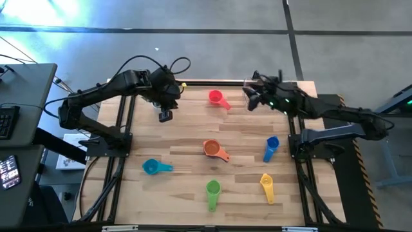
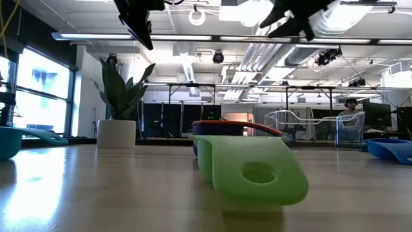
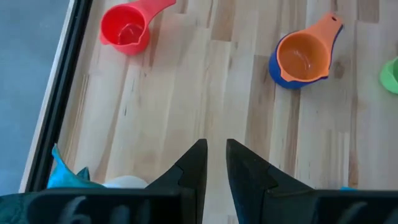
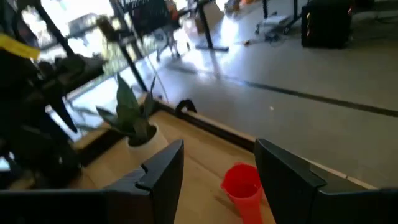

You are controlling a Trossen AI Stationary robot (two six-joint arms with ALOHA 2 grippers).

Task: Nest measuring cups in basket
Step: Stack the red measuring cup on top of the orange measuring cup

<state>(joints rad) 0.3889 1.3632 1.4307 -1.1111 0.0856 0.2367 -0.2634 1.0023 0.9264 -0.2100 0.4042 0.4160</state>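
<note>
Around the orange cup (image 1: pixel 210 148), which sits nested in a darker blue-purple cup near the middle of the wooden table (image 1: pixel 187 129), the other measuring cups lie scattered and apart; the red cup (image 1: pixel 217 98) lies toward the far edge, the blue cup (image 1: pixel 271 145) to the right, the yellow cup (image 1: pixel 266 185) toward the near right, the green cup (image 1: pixel 212 192) toward the near edge, the teal cup (image 1: pixel 153 167) to the near left; the basket (image 2: pixel 349 131), clear and upright, stands to the right of the red cup, partly hidden under the right gripper; left gripper (image 1: pixel 165 115) hangs above the table far left of the orange cup, fingers (image 3: pixel 189 168) a narrow slot apart, grasping nothing; right gripper (image 1: pixel 251 98) hovers just right of the red cup, fingers (image 4: pixel 286 171) spread, released; a potted plant (image 2: pixel 118 106) stands at the far left.
</note>
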